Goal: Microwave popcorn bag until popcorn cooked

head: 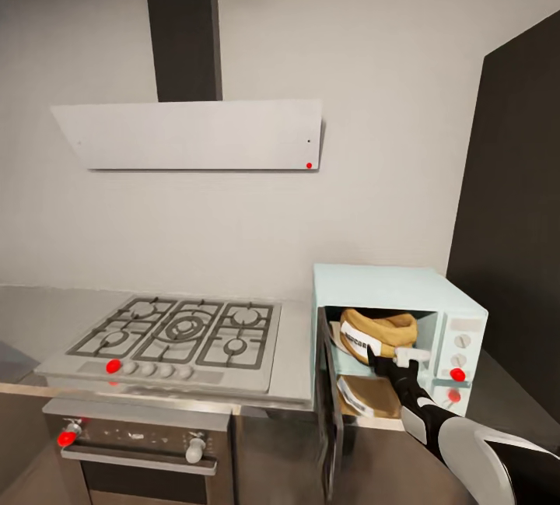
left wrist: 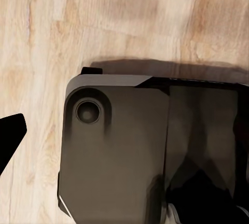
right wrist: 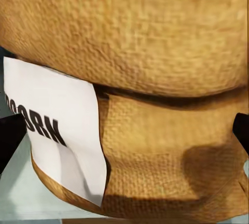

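Orange-brown popcorn bag (right wrist: 155,79) between spread fingers (right wrist: 11,136)

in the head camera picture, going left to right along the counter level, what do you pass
gas hob → open microwave door → popcorn bag inside the microwave, with the right gripper at it → microwave knobs → dark cabinet.

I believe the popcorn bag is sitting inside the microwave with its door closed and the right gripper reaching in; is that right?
Not quite: the door is open, swung out toward the robot, as the head view shows. The rest holds: the popcorn bag is inside the microwave, with the right gripper reaching in at it.
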